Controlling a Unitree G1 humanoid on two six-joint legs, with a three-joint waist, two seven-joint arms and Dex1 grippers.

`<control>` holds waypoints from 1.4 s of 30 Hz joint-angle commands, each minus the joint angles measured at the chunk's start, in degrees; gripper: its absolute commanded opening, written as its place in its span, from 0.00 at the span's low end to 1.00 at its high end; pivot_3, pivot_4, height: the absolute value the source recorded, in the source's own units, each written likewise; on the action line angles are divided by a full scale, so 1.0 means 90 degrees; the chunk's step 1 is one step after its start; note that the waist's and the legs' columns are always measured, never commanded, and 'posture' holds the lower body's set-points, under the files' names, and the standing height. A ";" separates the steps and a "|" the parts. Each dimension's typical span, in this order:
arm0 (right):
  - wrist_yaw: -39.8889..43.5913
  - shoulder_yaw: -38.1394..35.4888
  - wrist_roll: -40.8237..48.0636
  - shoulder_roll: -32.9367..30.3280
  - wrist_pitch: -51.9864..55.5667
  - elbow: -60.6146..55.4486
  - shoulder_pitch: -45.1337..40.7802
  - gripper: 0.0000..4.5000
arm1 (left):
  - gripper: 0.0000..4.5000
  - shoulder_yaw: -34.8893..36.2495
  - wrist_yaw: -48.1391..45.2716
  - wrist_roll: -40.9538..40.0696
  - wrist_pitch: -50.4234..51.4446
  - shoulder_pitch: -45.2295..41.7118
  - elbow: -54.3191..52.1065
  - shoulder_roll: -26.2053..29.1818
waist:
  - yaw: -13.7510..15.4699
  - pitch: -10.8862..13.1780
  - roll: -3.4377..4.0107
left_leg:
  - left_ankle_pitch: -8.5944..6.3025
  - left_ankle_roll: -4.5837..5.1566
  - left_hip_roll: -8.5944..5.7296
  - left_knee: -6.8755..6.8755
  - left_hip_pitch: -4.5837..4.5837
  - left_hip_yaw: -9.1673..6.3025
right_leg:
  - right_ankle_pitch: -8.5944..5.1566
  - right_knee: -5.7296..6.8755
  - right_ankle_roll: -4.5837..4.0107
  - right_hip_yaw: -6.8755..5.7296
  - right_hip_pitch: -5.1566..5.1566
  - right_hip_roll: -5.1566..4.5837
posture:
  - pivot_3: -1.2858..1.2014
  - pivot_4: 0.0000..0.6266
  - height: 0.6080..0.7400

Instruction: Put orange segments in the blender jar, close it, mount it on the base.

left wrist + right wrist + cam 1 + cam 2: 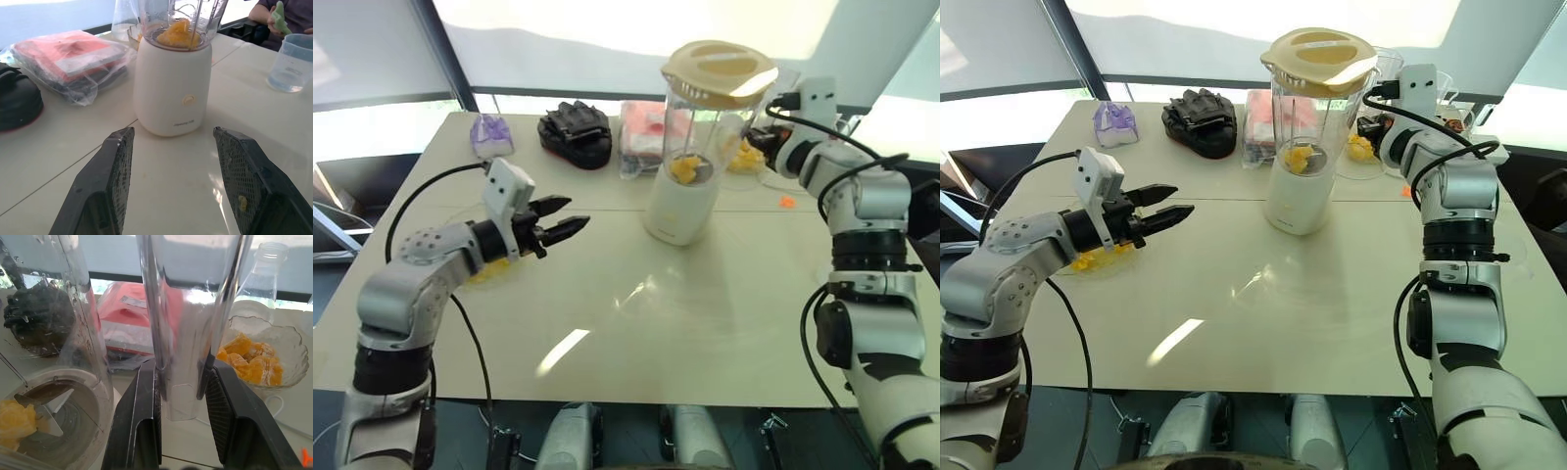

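The tall clear plastic blender jar (pixel 1307 108), lidded, stood on the cream-white rounded base (pixel 1298 201) at twelve o'clock; the right gripper (pixel 182 382) clamped its handle, seemingly steadying it. The left gripper (pixel 1167 203) hovered spread, empty, at nine o'clock.

Bare table (pixel 636 323) lies open before the blender jar (pixel 710 122); clutter crowds behind.

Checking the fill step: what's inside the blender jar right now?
Orange segments lie at the bottom of the blender jar, beside the metal blade seen in the right wrist view. The cream lid covers the top. How many pieces there are can't be counted.
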 commanded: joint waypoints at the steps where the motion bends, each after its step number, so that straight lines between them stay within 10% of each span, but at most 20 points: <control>1: 0.0031 -0.0116 -0.0014 0.0004 -0.0128 0.0109 -0.0070 0.17 | 0.59 -0.0055 0.0040 0.0014 -0.0182 -0.0090 -0.0096 0.0002 | 0.0002 0.0000 0.0000 | 0.0000 0.0000 0.0000 -0.0001 -0.0001 0.0001 | 0.0000 -0.0006 0.0000 0.0000 0.0000 0.0000 | 0.52 0.24 1.00; 42: -0.1540 -0.0334 -0.0153 0.0810 0.1709 -0.2154 0.0704 0.17 | 0.59 -0.0367 0.0181 0.0183 -0.0610 0.0008 0.0083 -0.0065 | -0.0007 -0.0001 -0.0001 | -0.0002 0.0003 0.0002 -0.0007 -0.0001 -0.0001 | 0.0001 -0.0034 0.0001 -0.0005 0.0012 0.0000 | 0.52 0.24 1.00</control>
